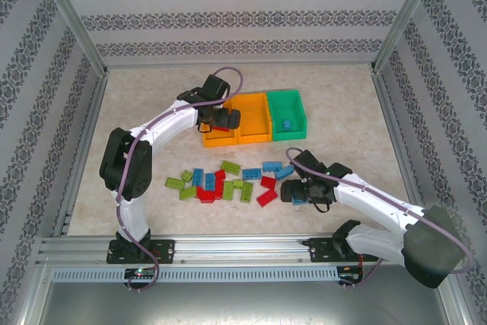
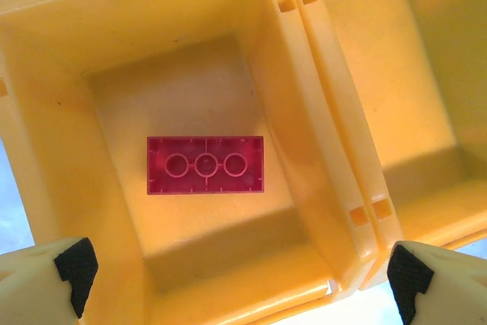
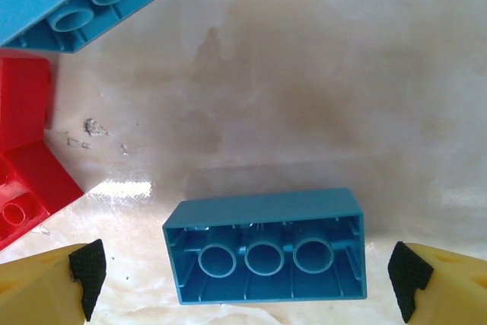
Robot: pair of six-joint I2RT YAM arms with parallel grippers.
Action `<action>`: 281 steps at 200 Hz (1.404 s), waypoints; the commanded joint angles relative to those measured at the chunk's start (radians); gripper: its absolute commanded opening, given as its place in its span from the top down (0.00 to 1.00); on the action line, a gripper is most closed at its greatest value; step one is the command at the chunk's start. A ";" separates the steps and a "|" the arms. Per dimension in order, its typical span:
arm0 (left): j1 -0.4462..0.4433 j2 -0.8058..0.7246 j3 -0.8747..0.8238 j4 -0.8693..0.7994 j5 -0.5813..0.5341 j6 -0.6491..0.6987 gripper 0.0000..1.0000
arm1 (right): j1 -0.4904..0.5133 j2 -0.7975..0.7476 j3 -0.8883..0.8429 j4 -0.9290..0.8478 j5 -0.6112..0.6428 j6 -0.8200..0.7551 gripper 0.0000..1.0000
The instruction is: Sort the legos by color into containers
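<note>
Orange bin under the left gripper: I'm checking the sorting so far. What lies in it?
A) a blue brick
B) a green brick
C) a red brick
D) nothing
C: the left wrist view shows a single red brick, underside up, on the floor of the orange bin below the open left gripper.

Two orange bins (image 1: 253, 116) beside a green bin (image 1: 289, 97). Deep red brick (image 2: 205, 164) against glossy yellow-orange plastic. Loose bricks (image 1: 207, 194) in red, light green and blue, mixed together. Up close, a teal-blue brick (image 3: 266, 253), the same shade inside and out. Cream table (image 1: 152, 104), mottled with brown. White walls (image 1: 243, 5) banded with grey floral ornament. White arms (image 1: 163, 122), black at the joints.
</note>
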 commanded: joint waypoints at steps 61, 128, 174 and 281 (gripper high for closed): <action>0.019 -0.039 -0.009 0.023 0.005 -0.020 0.00 | 0.018 0.132 0.055 -0.007 0.027 -0.064 0.02; 0.025 -0.048 -0.024 0.023 -0.003 -0.026 0.00 | 0.030 0.216 0.076 -0.031 0.068 -0.049 0.16; 0.031 -0.052 -0.025 0.021 -0.005 -0.028 0.00 | 0.048 0.245 0.095 -0.041 0.091 -0.025 0.29; 0.038 -0.136 -0.113 0.029 -0.017 -0.029 0.00 | -0.204 0.082 0.265 0.083 0.006 -0.004 0.40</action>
